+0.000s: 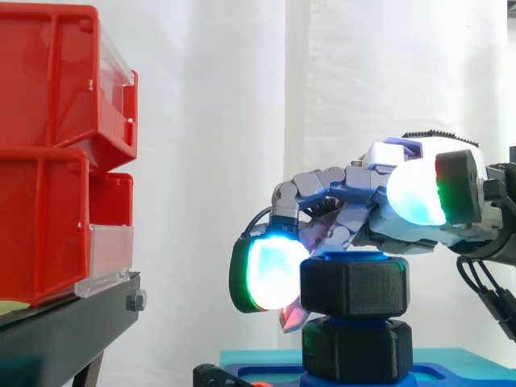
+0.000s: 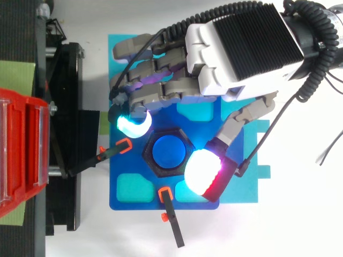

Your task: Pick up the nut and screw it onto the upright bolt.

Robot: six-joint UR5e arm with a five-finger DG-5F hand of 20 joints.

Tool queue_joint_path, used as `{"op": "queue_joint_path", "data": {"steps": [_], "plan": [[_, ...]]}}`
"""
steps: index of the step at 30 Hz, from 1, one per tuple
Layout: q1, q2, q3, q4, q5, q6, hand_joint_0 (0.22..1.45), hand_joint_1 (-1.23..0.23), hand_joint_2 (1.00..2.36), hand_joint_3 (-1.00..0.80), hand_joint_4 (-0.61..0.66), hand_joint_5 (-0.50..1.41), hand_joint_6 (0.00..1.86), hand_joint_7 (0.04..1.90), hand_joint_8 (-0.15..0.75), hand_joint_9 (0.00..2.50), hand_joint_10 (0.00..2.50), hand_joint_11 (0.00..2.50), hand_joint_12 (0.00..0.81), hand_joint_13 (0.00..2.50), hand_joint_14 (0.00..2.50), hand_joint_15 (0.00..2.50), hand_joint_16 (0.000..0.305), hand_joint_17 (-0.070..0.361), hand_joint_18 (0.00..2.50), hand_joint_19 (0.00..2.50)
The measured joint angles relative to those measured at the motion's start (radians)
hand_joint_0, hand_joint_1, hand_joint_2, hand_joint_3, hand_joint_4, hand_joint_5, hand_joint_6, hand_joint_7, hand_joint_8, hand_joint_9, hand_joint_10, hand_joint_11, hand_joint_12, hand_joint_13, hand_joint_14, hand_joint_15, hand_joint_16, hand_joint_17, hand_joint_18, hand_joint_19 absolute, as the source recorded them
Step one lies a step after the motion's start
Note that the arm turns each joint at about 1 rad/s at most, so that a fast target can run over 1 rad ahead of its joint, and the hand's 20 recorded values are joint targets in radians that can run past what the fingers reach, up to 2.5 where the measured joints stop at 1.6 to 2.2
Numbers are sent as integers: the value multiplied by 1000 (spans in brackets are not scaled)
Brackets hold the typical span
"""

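Observation:
A black hexagonal nut (image 1: 355, 286) sits on the upright blue bolt (image 2: 168, 151), whose blue top shows through the nut's hole. Under it, a second black hexagonal piece (image 1: 357, 348) stands on the blue base plate (image 2: 128, 203). My hand (image 2: 236, 48) comes in from the right and hangs over the bolt, with its fingers curled round the nut. One cyan-glowing fingertip (image 1: 270, 274) rests against the nut's left face. The thumb pad (image 2: 203, 172) is at the nut's near right corner. In the side view it stands a little higher than the nut.
Red bins (image 1: 48, 161) are stacked on a black stand (image 1: 64, 330) to the left. Two black clamps with orange tips (image 2: 124, 144) (image 2: 165, 194) reach onto the blue plate beside the bolt. A white curtain hangs behind.

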Motion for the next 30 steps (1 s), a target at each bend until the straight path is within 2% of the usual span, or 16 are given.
{"op": "queue_joint_path", "data": {"steps": [3, 7, 10, 21, 27, 30], "plan": [[1, 0, 0, 6, 0, 0, 472, -246, 1000, -500, 215, -130, 503, 1056, 281, 1040, 5, 169, 270, 581, 0, 0, 25, 57, 289, 0], [2, 0, 0, 11, 0, 0, 475, -124, 1000, -500, 193, -104, 504, 1107, 279, 1062, 6, 188, 269, 578, 0, 0, 25, 57, 281, 0], [2, 0, 0, 12, 0, 0, 474, -89, 1000, -500, 180, -90, 504, 1146, 282, 1076, 6, 202, 270, 575, 0, 0, 26, 58, 282, 0], [4, 0, -1, 14, 0, 0, 481, -83, 1000, -500, 130, -19, 503, 1356, 284, 1158, 7, 215, 265, 591, 0, 0, 25, 57, 309, 0], [2, 0, -1, 29, 0, 0, 489, -93, 1000, -500, 59, 19, 503, 1377, 235, 1256, 7, 216, 253, 620, 0, 0, 24, 55, 333, 0], [-3, 0, -1, 38, 0, 0, 493, -98, 1000, -500, 3, 38, 502, 1383, 181, 1328, 7, 209, 244, 646, 0, 0, 24, 54, 350, 0]]}}
